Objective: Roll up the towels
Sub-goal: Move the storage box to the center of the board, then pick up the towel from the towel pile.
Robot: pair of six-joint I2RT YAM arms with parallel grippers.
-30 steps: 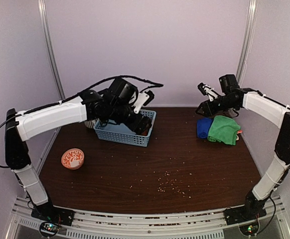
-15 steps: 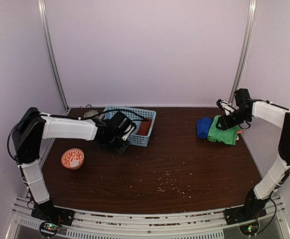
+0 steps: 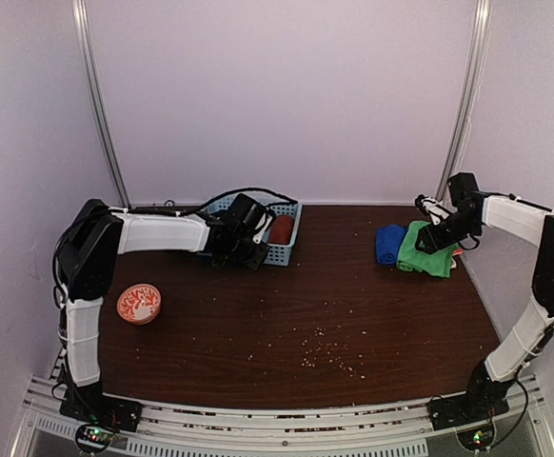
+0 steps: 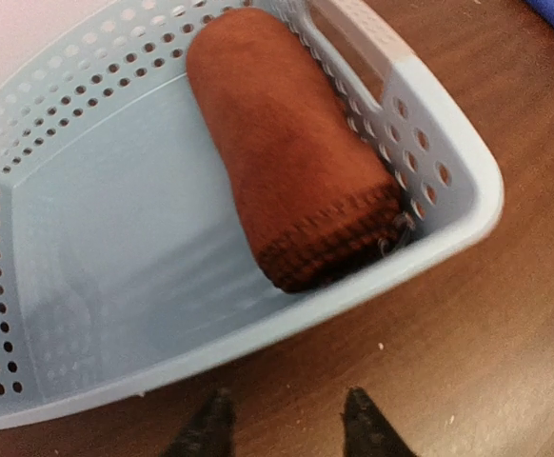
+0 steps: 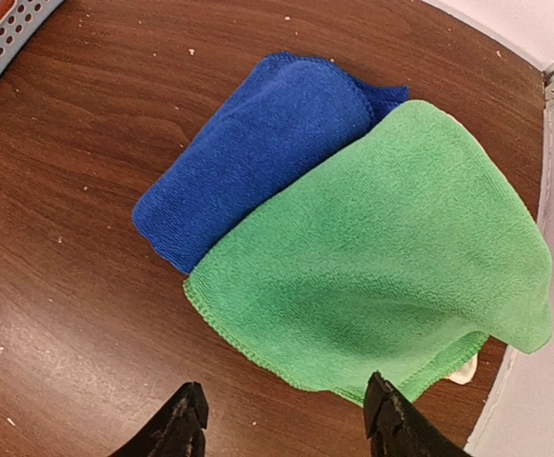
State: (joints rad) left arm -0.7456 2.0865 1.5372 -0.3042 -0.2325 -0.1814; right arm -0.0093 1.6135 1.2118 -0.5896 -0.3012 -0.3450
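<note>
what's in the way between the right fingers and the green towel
Nothing visible. The green towel lies on top, partly covering the blue towel, and the right fingers hang open by its edge with nothing between.

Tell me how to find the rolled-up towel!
Look at the back left of the brown table for the light blue basket. Inside lies a rust-red towel rolled into a short log. The blue towel and green towel sit outside it, far right.
</note>
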